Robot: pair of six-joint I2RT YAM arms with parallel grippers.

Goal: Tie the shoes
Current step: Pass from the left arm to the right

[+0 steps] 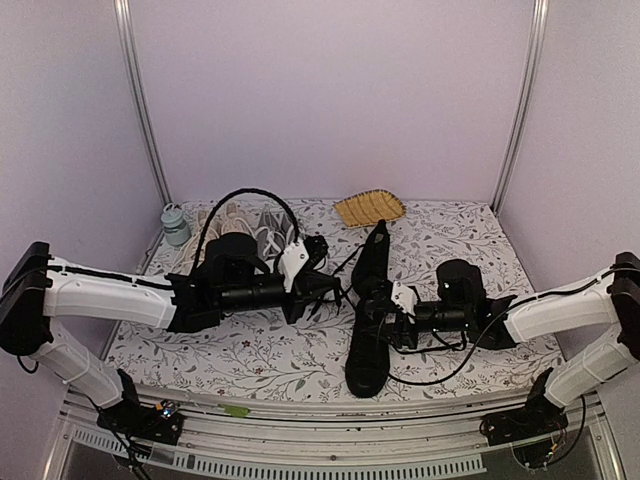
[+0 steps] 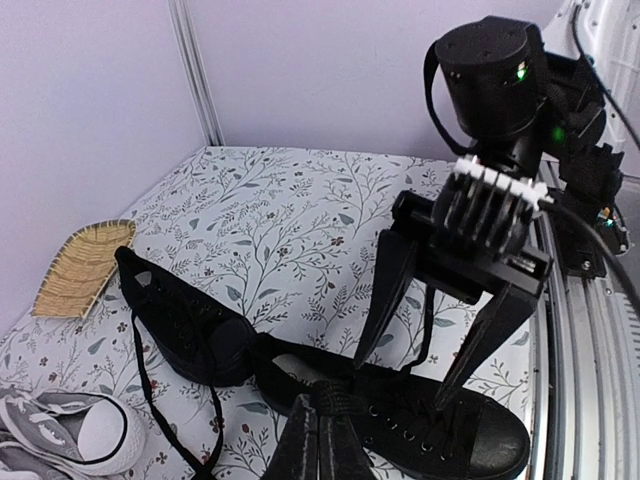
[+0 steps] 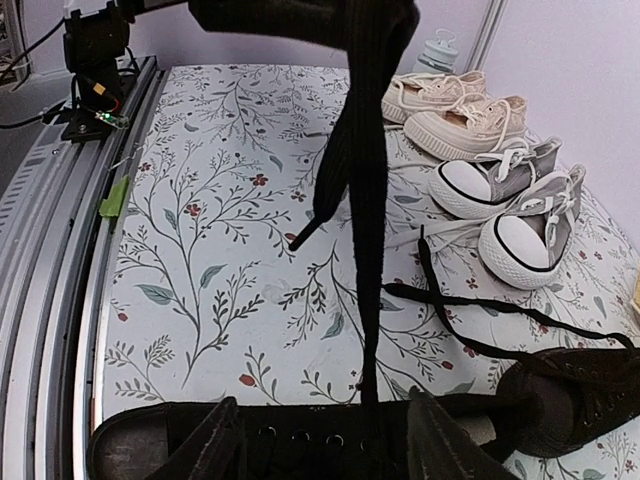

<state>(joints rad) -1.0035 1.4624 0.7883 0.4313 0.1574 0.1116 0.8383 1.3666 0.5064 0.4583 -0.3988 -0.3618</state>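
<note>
Two black shoes lie end to end mid-table: the near one (image 1: 367, 362) and the far one (image 1: 376, 252). My left gripper (image 1: 338, 288) is shut on a bunched black lace (image 2: 345, 398) of the near shoe (image 2: 470, 440), high above its eyelets. That lace (image 3: 368, 250) runs taut from the shoe (image 3: 300, 445) up to the left gripper at the top of the right wrist view. My right gripper (image 3: 325, 415) stands open astride the near shoe's lacing, one finger on each side of the lace, holding nothing. The far shoe (image 2: 180, 325) trails a loose lace (image 3: 470, 300) over the cloth.
A grey pair with white toe caps (image 3: 510, 205) and a beige pair (image 3: 450, 105) sit at the back left, beside a small bottle (image 1: 176, 224). A woven basket (image 1: 369, 208) lies at the back. The table's metal front rail (image 3: 60, 250) runs along the near edge.
</note>
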